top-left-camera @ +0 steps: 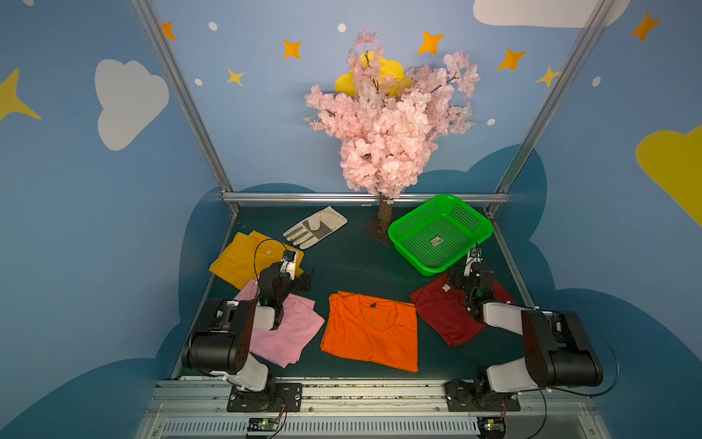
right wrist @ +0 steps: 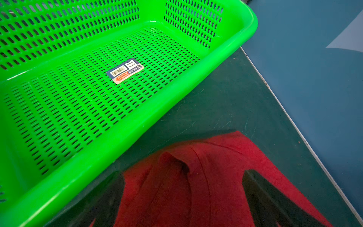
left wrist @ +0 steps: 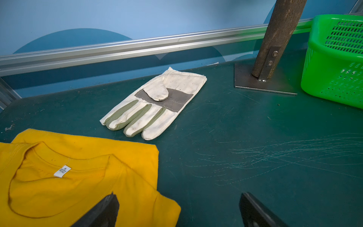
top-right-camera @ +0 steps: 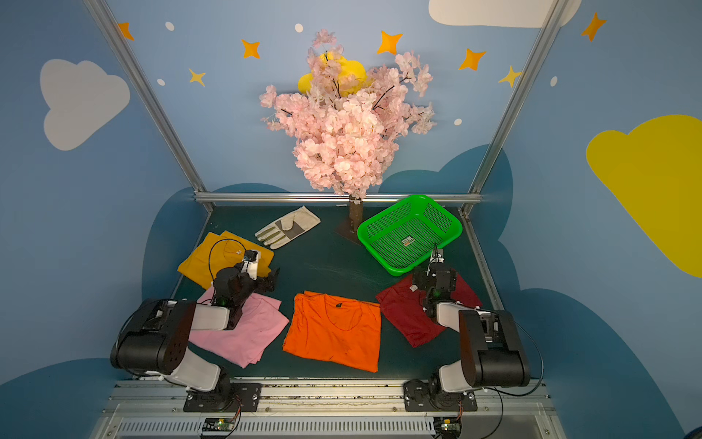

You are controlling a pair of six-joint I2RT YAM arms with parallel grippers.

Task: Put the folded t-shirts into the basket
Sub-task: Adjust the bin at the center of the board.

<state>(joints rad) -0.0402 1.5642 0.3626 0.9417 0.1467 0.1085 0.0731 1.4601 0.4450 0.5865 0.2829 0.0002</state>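
Observation:
Four folded t-shirts lie flat on the dark green table: mustard yellow at the left, light pink nearer than it, bright orange in the middle, dark red at the right. The bright green mesh basket stands empty at the back right, with only a sticker on its floor. My left gripper hangs open over the near right corner of the mustard shirt. My right gripper is open just above the dark red shirt's far edge, close to the basket.
A beige-and-grey work glove lies at the back, left of centre. A pink blossom tree stands on a metal foot right beside the basket's left corner. Aluminium rails border the table at the back and sides.

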